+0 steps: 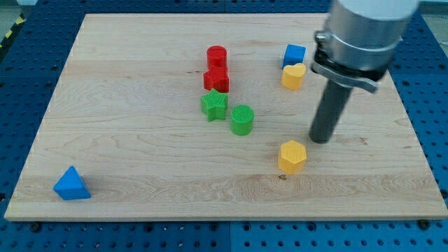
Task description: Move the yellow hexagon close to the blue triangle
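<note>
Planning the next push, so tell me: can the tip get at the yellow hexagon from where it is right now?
Probably yes. My tip sits just up and to the view's right of the yellow hexagon, with bare board between them. The yellow heart and blue cube lie further up, out of the way.

My arm comes down from the view's top right. The dark rod stands upright. My tip (319, 140) rests on the board.
</note>
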